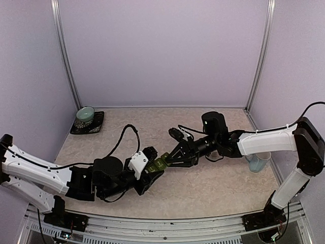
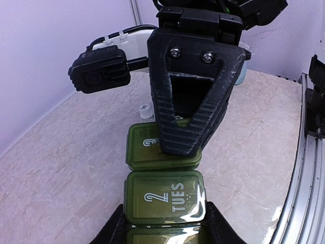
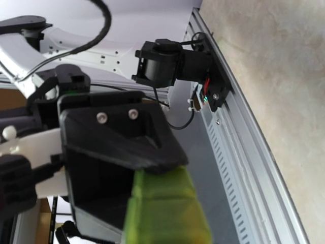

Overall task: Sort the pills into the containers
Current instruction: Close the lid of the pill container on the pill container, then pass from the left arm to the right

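While the left pincer (image 1: 152, 171) gripped the near end of the containers (image 2: 163, 195) above the tabletop (image 1: 218, 179) and the right pincer (image 1: 169, 160) sat over the far lid (image 2: 144, 152), clamped or not could not be told, mismatched pulls risked twisting them loose.

overhead wide; 2 wrists close on containers (image 2: 163, 195)
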